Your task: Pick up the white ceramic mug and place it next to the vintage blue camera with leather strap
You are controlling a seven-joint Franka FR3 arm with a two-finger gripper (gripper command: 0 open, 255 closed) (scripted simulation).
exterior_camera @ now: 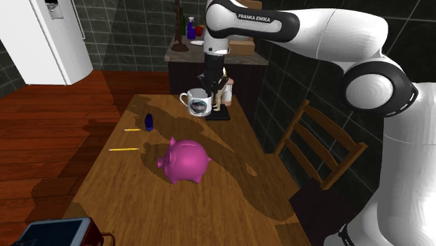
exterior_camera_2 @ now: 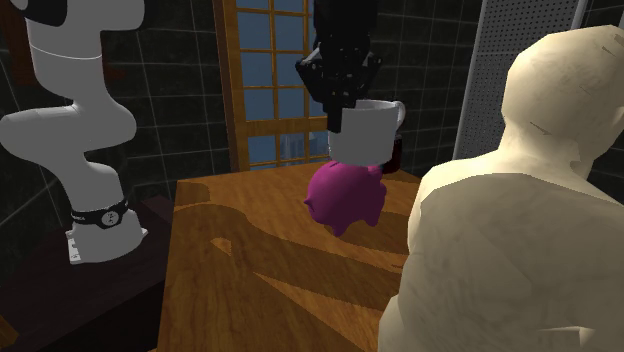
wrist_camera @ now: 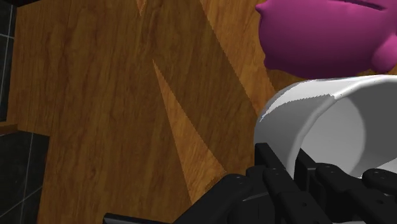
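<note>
Pick done: end effector (exterior_camera: pixel 207 89) clenched on white mug (exterior_camera: pixel 196 103) rim, mug hanging above far end of table (exterior_camera: pixel 230 178), beyond pink piggy bank (exterior_camera: pixel 185 161). Left: carry to likely camera (exterior_camera: pixel 57 233) at near-left corner, set beside, release.

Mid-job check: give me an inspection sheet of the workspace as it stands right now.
Surface: wooden table, crossed by shadows.
Job's things: white mug with a picture on its side, held up off the table; grey-blue camera at the near corner of the table, apart from the mug.
Clutter: pink piggy bank; yellow pencils; small figure beside the mug; small blue object by the pencils.
Grippers: claw shut on the mug's rim, one finger inside, one outside.
Cables: nothing seen.
Surroundings: chair, white fridge, counter with a blue bottle, window, pale statue.
</note>
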